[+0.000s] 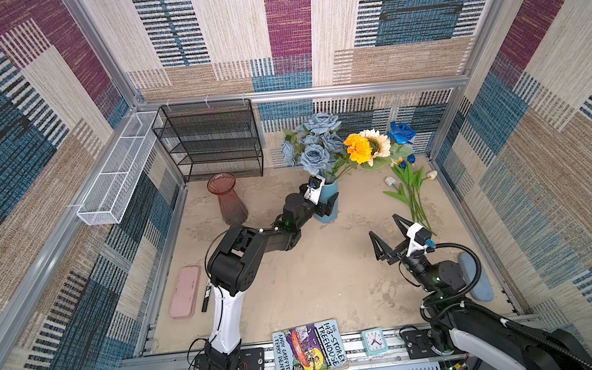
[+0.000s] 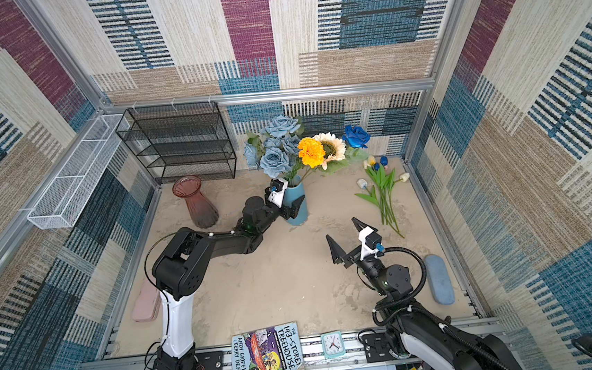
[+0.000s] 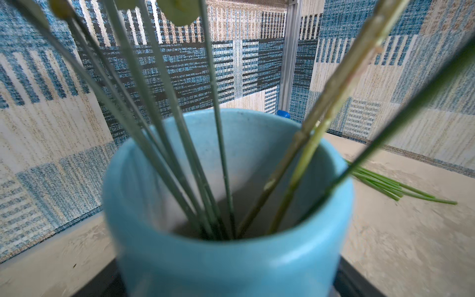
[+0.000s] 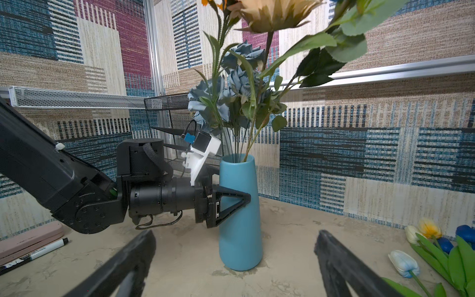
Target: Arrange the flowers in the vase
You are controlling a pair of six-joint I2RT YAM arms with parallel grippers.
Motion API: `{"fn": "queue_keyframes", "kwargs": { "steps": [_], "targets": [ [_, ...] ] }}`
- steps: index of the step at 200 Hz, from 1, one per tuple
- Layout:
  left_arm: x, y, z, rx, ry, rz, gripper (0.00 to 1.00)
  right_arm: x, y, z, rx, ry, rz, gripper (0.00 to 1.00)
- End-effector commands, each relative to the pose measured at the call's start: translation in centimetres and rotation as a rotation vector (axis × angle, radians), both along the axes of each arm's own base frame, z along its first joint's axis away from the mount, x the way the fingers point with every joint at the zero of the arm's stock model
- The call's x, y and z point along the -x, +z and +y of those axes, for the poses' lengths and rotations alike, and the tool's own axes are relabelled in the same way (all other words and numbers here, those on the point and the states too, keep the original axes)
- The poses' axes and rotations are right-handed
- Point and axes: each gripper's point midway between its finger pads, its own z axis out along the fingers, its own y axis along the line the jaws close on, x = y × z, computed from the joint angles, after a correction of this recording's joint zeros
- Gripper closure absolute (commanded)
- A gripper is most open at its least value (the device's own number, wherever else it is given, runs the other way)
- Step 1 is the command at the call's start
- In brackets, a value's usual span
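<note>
sandy tabletop [image 1: 313, 282], patchwork walls [image 1: 275, 32]. tulips [image 1: 410, 184] lie bunched right of blue vase [image 4: 240, 231], heads toward wall; likely light, stems thin and springy, so take mid-stem below leaves. big blooms [image 1: 358, 148] stand in blue vase, lean rightward over tulip heads; may snag lift. left gripper [image 1: 326, 201] straddles blue vase, contact unclear. right gripper [image 1: 383, 226] gaping, empty. red glass vase [image 1: 227, 198] left of blue vase.
</note>
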Motion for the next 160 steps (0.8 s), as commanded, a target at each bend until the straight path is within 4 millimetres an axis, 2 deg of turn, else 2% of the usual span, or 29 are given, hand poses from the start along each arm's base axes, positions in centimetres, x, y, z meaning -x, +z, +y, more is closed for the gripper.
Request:
{"fn": "queue_keyframes", "kwargs": {
  "steps": [1,15,27,47,64,116,160],
  "targets": [
    [-0.9,-0.7,0.6,-0.041,0.051,-0.017,0.26,0.1,1.0,-0.2,-0.026,-0.004,-0.026,0.0],
    [-1.2,-0.7,0.8,-0.043,0.074,-0.028,0.3,0.0,0.9,-0.1,-0.027,-0.002,-0.022,0.0],
    [-1.6,-0.8,1.1,-0.051,0.099,-0.037,0.42,0.0,0.9,-0.1,-0.031,0.001,-0.019,0.0],
    [-2.4,-0.8,1.4,-0.069,0.135,-0.053,0.51,0.1,1.0,0.0,-0.031,0.008,-0.022,0.0],
    [-3.5,-0.9,2.0,-0.084,0.186,-0.061,0.63,0.1,0.9,0.0,-0.032,0.008,-0.019,0.0],
    [-8.4,-0.8,4.0,-0.11,0.344,-0.068,0.73,0.2,1.0,0.0,-0.035,0.009,-0.022,0.0],
    [-12.2,-0.9,6.7,-0.072,0.419,-0.06,0.72,0.3,1.1,-0.2,-0.035,0.005,-0.027,0.0]
  ]
}}
